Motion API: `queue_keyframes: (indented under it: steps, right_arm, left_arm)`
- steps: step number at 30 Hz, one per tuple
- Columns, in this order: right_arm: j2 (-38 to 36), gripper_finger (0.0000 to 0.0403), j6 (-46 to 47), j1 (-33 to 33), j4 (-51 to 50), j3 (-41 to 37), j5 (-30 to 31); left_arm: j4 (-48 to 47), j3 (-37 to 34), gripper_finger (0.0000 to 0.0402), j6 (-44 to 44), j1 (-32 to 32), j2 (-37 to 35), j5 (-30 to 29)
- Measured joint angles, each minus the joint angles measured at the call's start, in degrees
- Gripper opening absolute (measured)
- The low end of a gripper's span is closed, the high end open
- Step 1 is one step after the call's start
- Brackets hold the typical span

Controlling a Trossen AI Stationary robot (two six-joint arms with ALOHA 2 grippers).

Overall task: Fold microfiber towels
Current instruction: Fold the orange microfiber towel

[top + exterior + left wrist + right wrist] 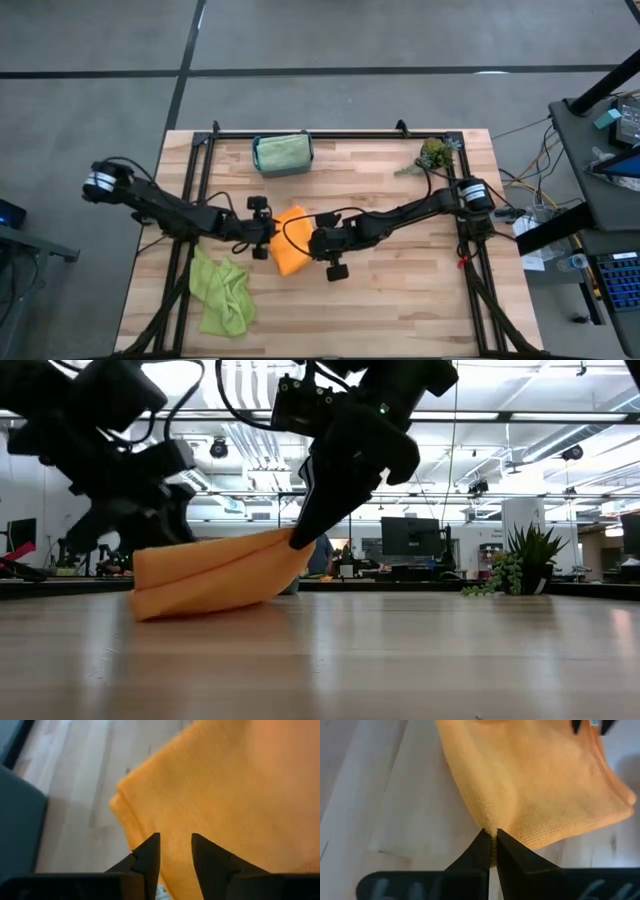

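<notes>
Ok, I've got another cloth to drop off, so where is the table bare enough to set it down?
Bare wood lies right of the orange towel, toward the near right corner, and between the teal bin and the plant sprig. The middle is crowded: both claws meet at the orange towel, the right claw pinching it. The lime green towel fills the near left.

Dark jointed arms — looping black cables, tapered fingers [150,855]

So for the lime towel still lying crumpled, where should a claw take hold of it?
Probably at a loose outer corner of the lime towel, coming straight down from above. It lies bunched and uneven on the table near the left arm's side, so the edges are hard to trace; a corner sticking out from the heap gives a thin layer to pinch and lift to spread it.
</notes>
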Motion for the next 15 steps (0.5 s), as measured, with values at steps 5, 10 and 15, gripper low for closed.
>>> queue_keyframes:
  steps: [5, 10, 15]
  right_arm:
    - [-0.42, 0.0011, 0.21, -0.02, -0.94, 0.46, -0.02]
    - [-0.44, 0.0011, 0.19, -0.26, -1.47, 2.33, -0.02]
    - [-0.47, 0.0011, 0.2, -1.49, -1.55, 3.35, -0.07]
  left_arm:
    - [3.02, -0.24, 0.0065, -0.08, 0.02, 4.93, 0.66]
    - [9.23, -0.17, 0.0044, -0.03, 0.02, 11.68, 1.33]
    - [11.92, 0.59, 0.0029, -0.05, 0.02, 15.24, 3.03]
